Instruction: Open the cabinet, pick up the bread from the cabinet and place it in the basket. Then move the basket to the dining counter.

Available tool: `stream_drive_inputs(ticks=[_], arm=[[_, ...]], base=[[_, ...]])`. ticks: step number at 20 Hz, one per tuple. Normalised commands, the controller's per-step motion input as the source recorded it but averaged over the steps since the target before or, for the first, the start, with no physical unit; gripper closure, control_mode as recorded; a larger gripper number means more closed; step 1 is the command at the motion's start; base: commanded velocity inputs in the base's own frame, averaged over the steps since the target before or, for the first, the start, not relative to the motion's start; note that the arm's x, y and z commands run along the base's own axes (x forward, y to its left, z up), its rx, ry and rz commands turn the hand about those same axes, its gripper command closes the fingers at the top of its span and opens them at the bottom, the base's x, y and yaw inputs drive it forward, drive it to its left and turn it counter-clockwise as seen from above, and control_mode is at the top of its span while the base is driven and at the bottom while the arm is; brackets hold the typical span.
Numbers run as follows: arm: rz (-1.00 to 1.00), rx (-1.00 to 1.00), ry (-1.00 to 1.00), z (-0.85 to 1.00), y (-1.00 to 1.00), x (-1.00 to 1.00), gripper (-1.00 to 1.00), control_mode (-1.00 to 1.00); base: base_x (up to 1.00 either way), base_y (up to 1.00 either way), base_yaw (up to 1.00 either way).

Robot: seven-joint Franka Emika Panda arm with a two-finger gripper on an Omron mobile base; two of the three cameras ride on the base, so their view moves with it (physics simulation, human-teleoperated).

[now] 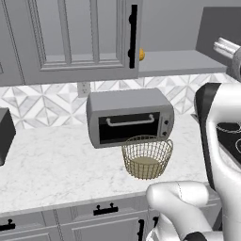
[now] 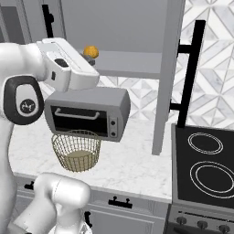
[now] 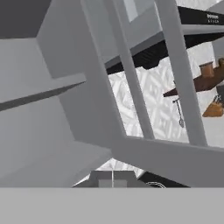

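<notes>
Inside, the cabinet (image 2: 137, 64) shelf held the bread (image 2: 90, 51); below it, the basket (image 2: 77, 151) held nothing. My gripper's jaws were pressed together, gripping nothing.

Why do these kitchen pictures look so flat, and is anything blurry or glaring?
Left base view: even light, only a faint shadow under the basket. Right base view: crisp edges, no glare on the bread. Hand view: soft grey cabinet panels at a steep tilt.
</notes>
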Motion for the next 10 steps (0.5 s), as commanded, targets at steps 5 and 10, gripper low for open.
stream_drive_inputs(ticks=[5, 10], arm=[[0.54, -0.12, 0.28, 0.16, 0.99, 0.05, 1.0, -1.0], [0.39, 0.0, 0.07, -0.01, 0.7, 0.49, 1.0, -1.0]], base=[[0.0, 0.0, 0.0], [0.0, 0.0, 0.0]])
